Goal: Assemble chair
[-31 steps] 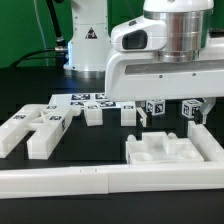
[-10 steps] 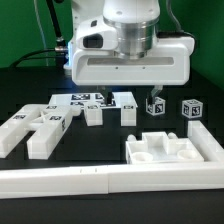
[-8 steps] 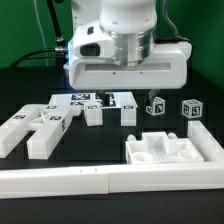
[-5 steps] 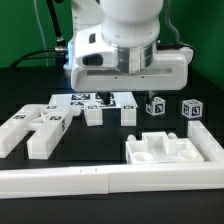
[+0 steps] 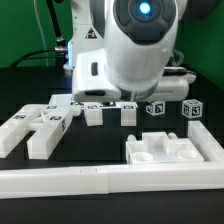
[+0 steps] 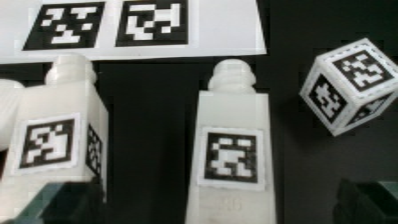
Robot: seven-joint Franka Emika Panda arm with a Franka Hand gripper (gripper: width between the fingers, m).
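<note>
White posts [image 6: 231, 140] sit side by side beneath the gripper [image 6: 199, 212], its jaws released, holding nothing. A cube [image 6: 356, 85] sits just beside them.

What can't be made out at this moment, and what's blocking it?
- Claw: exterior view, hidden behind the arm; wrist view, only blurred tips at the edge.
- Marker board: exterior view, mostly behind the arm; wrist view, cut off by the edge.
- Tagged cube: wrist view, clipped by the edge.

we see a black table [image 5: 100, 142]: rail [image 5: 100, 182] along the front, slab [image 5: 172, 150] just behind it, leg pieces [image 5: 30, 128] on exterior view's left, then posts [image 5: 93, 114], cubes [image 5: 190, 107], marker board [image 6: 125, 25] behind the posts.
</note>
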